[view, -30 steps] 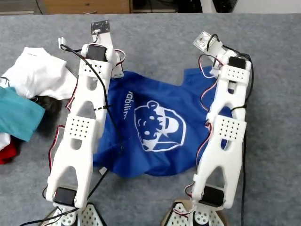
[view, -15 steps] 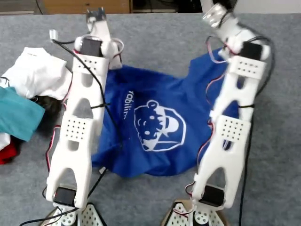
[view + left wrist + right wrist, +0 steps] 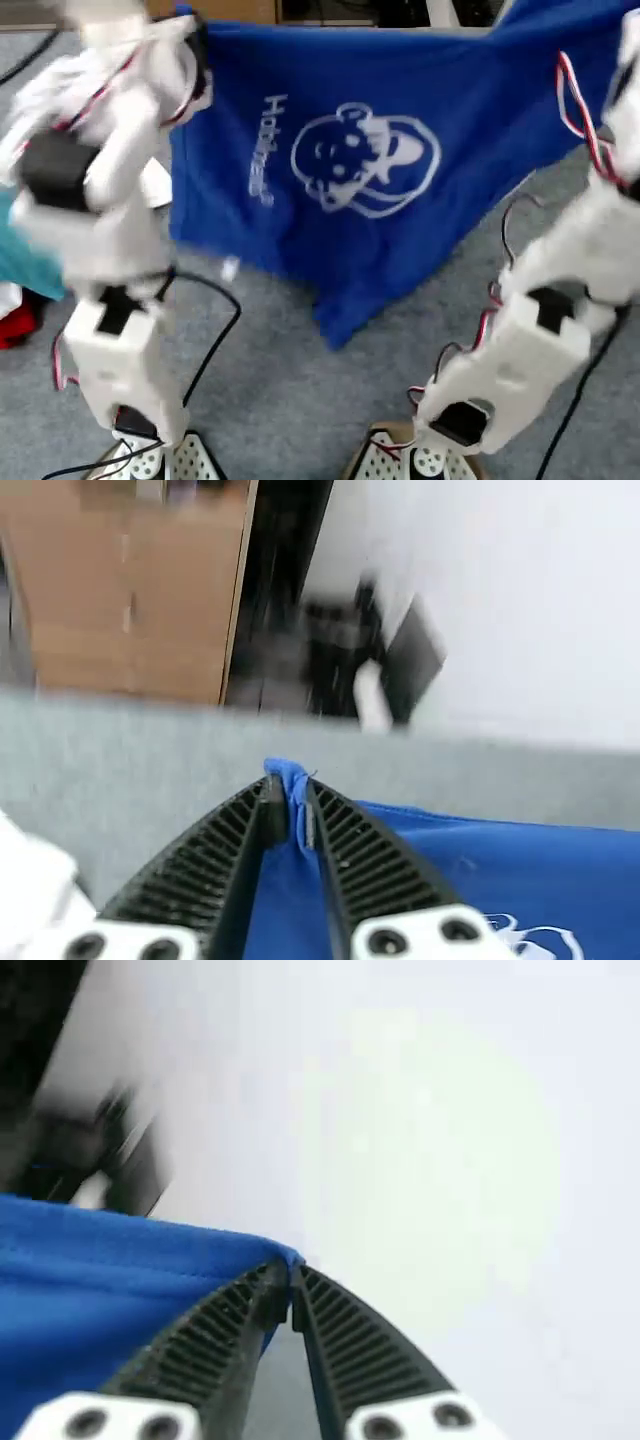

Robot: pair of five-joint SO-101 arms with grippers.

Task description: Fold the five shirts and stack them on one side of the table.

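**Q.** Two pincers, one garment: how does each hold it?

**A.** The left pincer (image 3: 288, 800) is clamped on a small tuft at one corner of the blue shirt (image 3: 400, 200). The right pincer (image 3: 293, 1285) is closed on the opposite corner. In both, only a little cloth sits between the ribbed jaws.

**Q.** Where is the shirt?

**A.** It hangs between the two arms above the table (image 3: 290, 410), with its print facing the high camera. The upper edge is stretched nearly straight and the lower part droops in a slanted fold. Whether the lowest tip touches the table cannot be told.

**Q.** What does the step in hand appear to require?

**A.** Probably a flat lay before folding. The two grips should be held level, with even tension along the top edge so the cloth hangs untwisted. The hem should meet the table first, and the corners can then be drawn away over it. Because the bites are shallow, a sharp pull could free a corner.

**Q.** And further out?

**A.** A heap of other shirts (image 3: 22, 262) lies at the table's left side, near the left arm. The blue shirt is best laid well apart from it.
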